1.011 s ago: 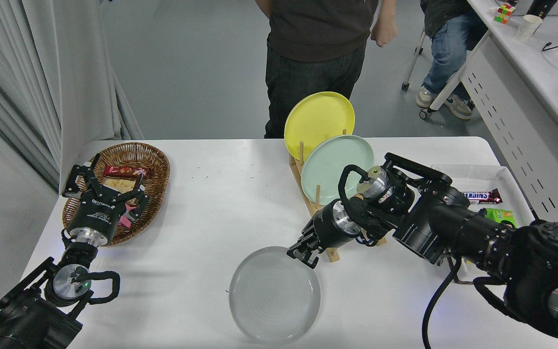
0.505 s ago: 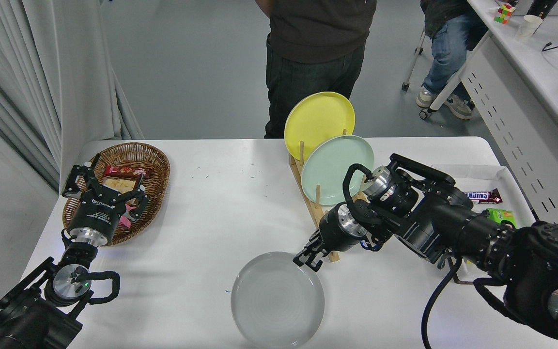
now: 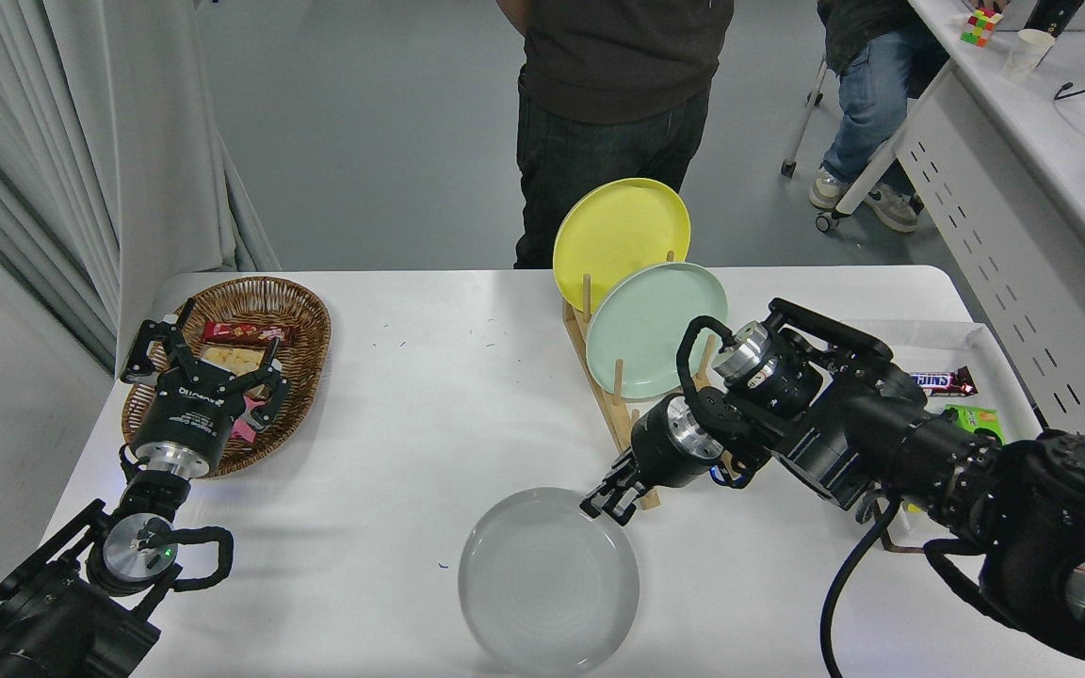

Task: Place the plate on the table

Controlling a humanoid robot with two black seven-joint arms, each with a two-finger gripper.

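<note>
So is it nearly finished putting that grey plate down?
Nearly. The grey plate is out of the wooden rack, where the yellow plate and mint-green plate remain. The right gripper holds its far rim near the table. Left: let go and withdraw. The left gripper sits by the basket.

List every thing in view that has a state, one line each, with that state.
plate: tilted over the table, far-right rim gripped.
right gripper: shut on the plate's rim.
left gripper: open, parked over the basket's near edge.
yellow plate: upright in the rack.
mint-green plate: upright in the rack, in front of the yellow one.
wooden rack: holds two plates.
wicker basket: holds snack packets.
</note>
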